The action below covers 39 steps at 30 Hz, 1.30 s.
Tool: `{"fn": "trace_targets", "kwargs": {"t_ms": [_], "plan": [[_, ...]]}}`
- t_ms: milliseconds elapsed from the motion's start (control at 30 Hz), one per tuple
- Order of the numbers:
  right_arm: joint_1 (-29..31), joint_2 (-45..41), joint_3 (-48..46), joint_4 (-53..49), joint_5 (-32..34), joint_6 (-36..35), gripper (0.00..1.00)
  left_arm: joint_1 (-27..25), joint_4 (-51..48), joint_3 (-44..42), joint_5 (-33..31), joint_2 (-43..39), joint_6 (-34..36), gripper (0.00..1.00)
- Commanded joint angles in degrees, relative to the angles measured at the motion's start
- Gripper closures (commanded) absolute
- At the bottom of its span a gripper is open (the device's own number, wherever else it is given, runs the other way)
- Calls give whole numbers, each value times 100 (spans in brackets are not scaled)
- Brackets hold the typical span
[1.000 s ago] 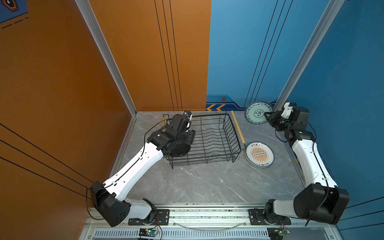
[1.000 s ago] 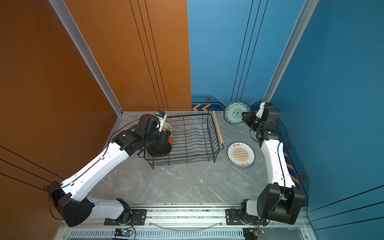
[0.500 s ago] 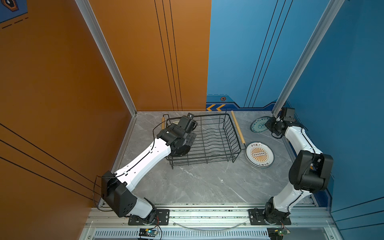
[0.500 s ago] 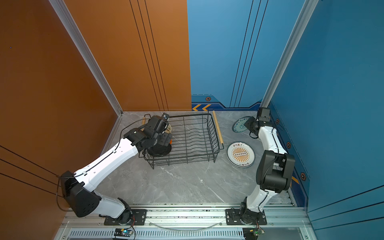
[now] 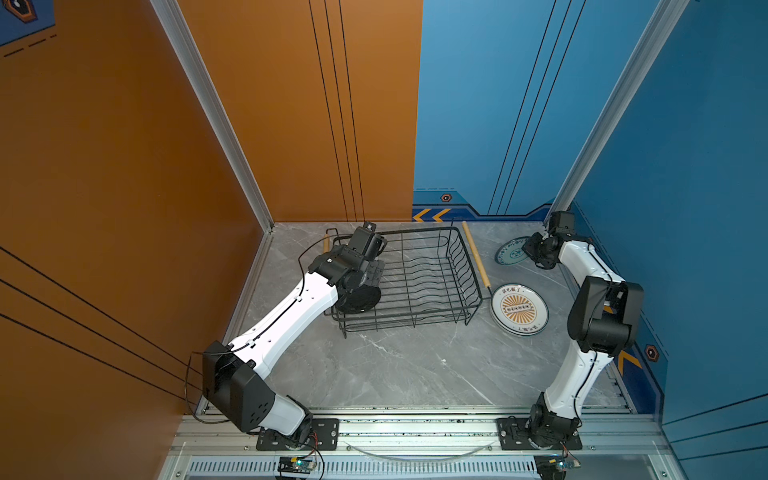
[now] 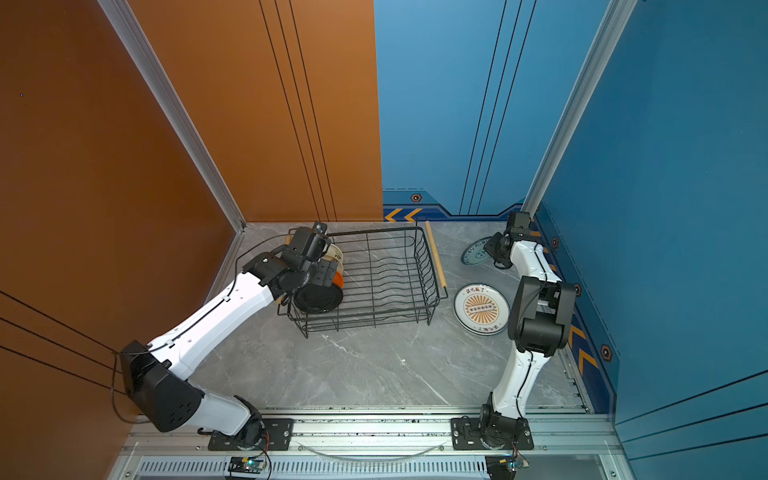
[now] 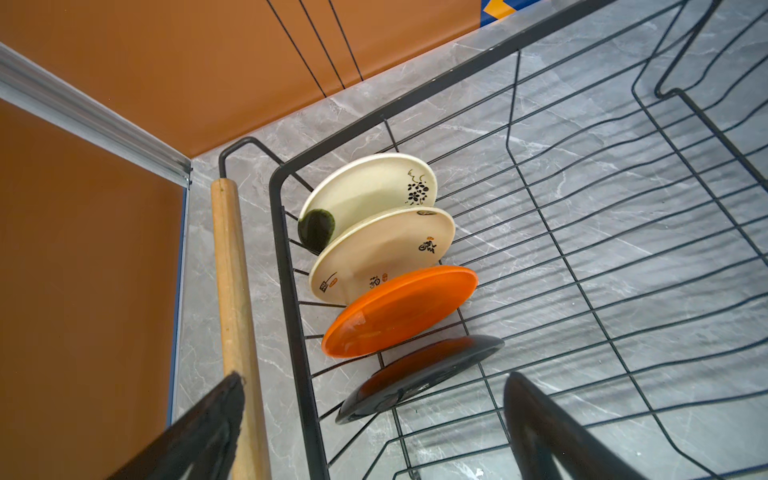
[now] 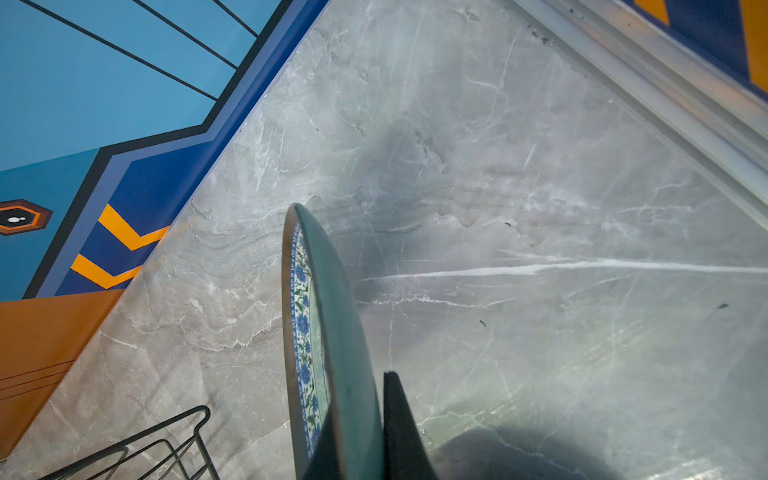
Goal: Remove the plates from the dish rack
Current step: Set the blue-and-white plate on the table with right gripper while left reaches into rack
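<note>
My left hand (image 7: 374, 378) is spread wide over the black wire dish rack (image 7: 291, 291), lined up on the glossy black round plate (image 7: 419, 374). That plate is the endmost of four standing slotted at the rack's nine o'clock end, so I judge it next out. My right hand (image 8: 361, 436) is clamped on the rim of the blue-flowered white plate (image 8: 305, 332), held on edge above the grey marble worktop (image 8: 540, 208) at two o'clock for laying down; contact unclear. The orange sunburst plate (image 5: 518, 309) lies flat at three o'clock.

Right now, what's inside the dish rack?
In the dish rack: two cream plates, one orange, one black. In both top views the left arm hides most.
</note>
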Motion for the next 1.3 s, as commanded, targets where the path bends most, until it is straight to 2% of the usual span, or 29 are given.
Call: {"fn": "trace_targets", "kwargs": {"t_ms": [0, 233, 467, 767, 1067, 1267], "plan": [[-12, 236, 306, -90, -399, -37, 100, 107, -127, 27, 430, 11, -290, 2], [-38, 483, 383, -85, -738, 1, 100, 286, -127, -45, 963, -29, -462, 2], [-80, 891, 485, -94, -1176, -18, 100, 364, -119, -45, 1211, -106, -514, 2], [-110, 1093, 458, -79, -1369, -88, 100, 391, -42, -194, 1253, -305, -420, 2], [-159, 1262, 467, -7, -1580, -47, 76, 426, -56, -221, 1389, -229, -423, 2], [-186, 1375, 473, 64, -1718, -10, 70, 426, -103, -241, 1681, -209, -94, 2]]}}
